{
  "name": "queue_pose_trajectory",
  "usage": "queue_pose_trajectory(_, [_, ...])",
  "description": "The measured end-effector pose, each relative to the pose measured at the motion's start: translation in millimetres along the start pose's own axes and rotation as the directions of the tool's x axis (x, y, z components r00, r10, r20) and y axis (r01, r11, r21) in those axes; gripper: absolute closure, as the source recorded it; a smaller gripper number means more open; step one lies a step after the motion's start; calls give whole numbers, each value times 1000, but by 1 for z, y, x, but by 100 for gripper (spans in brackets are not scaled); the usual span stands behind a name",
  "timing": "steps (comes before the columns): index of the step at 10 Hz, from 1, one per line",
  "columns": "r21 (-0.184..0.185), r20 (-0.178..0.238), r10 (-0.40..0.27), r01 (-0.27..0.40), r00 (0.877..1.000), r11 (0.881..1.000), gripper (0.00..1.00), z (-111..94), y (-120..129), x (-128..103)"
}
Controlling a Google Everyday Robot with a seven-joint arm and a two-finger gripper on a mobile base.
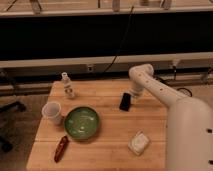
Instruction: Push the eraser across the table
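Reaching in from the right, the white arm (159, 90) held its gripper (133, 95) low over the far side of the table (115, 156), just beside the right edge of the eraser (125, 101); whether it was open or closed, or touching the block, I could not tell. The eraser lay flat near the far edge, right of centre. A green bowl (82, 122) sat near the middle, a white cup (52, 112) just left of it.
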Motion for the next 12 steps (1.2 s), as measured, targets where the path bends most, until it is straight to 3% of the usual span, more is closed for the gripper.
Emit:
queue_pose_trajectory(7, [-11, 34, -91, 91, 995, 996, 100, 1, 11, -39])
queue_pose_trajectory(12, [-17, 58, -166, 167, 984, 986, 100, 1, 19, -69])
